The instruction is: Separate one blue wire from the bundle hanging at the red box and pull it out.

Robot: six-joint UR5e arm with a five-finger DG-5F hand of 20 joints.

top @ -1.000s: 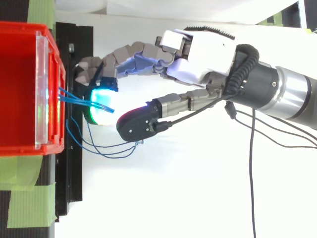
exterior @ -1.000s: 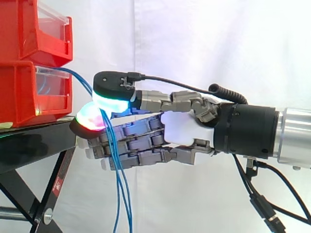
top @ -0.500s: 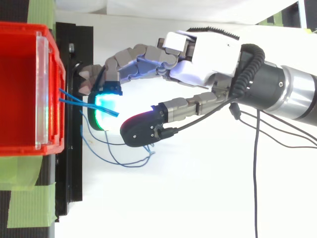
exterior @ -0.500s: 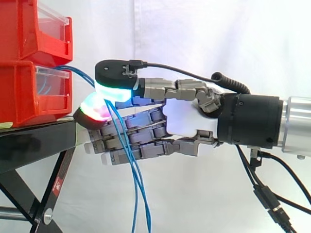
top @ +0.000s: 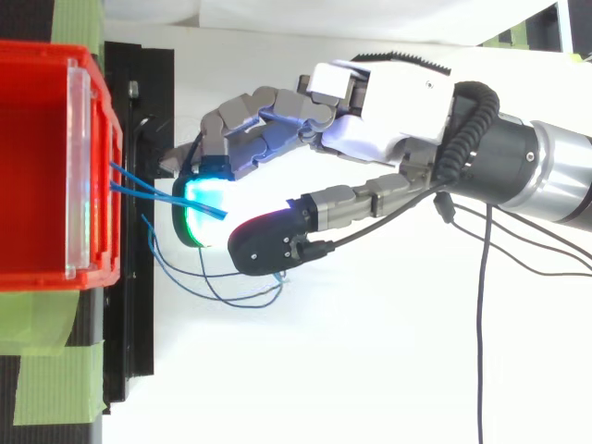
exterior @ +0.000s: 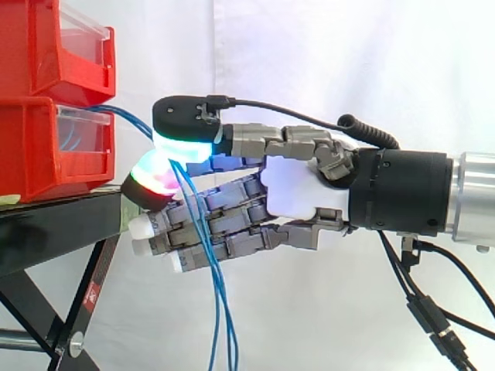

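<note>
**Inspector:** Position of the blue wires?

**Assistant:** The blue wires (exterior: 222,309) leave the clear front of the lower red bin (exterior: 31,147) at the left. They arc to the right, then hang down across the front of the robot hand's fingers and past the edge of the black stand (exterior: 54,232). Seen from above, loose loops of them lie just right of the stand.

**Inspector:** Containers and contents?

**Assistant:** Two red bins are stacked on the stand, with the upper red bin (exterior: 46,46) resting directly on the lower one. Blue wire shows behind the lower bin's clear front.

**Inspector:** Robot hand?

**Assistant:** The robot hand (exterior: 298,193) comes in from the right, level with the lower bin. Its thumb pad (exterior: 182,145) glows cyan-green and sits over a finger pad (exterior: 155,179) that glows red and green. The two pads are closed together on the wires running between them, a pinch. I cannot tell how many strands are caught. The other fingers lie nearly straight below. Their tips are near the stand's edge, and I cannot tell whether they touch it.

**Inspector:** Background?

**Assistant:** A white curtain (exterior: 348,62) hangs on the far side.
</note>
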